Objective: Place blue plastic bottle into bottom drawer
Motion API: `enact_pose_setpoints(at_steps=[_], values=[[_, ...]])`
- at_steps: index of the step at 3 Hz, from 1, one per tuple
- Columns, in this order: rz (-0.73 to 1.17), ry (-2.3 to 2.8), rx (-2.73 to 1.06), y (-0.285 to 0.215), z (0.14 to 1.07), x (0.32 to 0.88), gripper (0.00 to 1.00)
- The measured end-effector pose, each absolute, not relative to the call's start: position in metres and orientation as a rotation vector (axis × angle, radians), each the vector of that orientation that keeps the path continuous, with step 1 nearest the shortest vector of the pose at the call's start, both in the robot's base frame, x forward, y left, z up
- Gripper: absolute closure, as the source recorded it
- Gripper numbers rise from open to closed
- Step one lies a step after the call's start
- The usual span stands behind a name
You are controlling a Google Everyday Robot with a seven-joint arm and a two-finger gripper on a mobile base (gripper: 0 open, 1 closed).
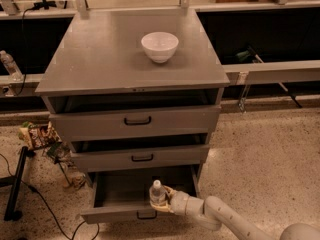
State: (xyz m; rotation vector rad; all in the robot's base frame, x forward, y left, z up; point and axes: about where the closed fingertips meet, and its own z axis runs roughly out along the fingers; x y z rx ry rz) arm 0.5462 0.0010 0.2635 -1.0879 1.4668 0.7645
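Presently, the clear plastic water bottle with the white screw cap (157,193) stands upright inside the open lowest grey metal drawer (115,215), near the front wall and right of centre. Its long axis is vertical, with the cap pointing up. The two-finger gripper (160,204) reaches in from the lower right, over the drawer front. The jaws appear clamped on the bottle's lower body, though the contact area is partly hidden. Judged step: lowering and release. Whether the base rests on the drawer floor cannot be told. The next move calls for setting the base flat, parting the jaws, then withdrawing without tipping the bottle. The round white bowl (160,46) sits on the grey bench (90,69), well apart.
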Motion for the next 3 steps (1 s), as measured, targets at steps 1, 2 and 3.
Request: enact_pose_setpoints(at_steps=[1, 2, 3], values=[[0.765, 1.467, -1.088, 0.001, 0.2638, 0.5463, 1.0], [0.764, 1.467, -1.088, 0.001, 0.2638, 0.5463, 1.0], [0.764, 1.467, -1.088, 0.001, 0.2639, 0.5463, 1.0]])
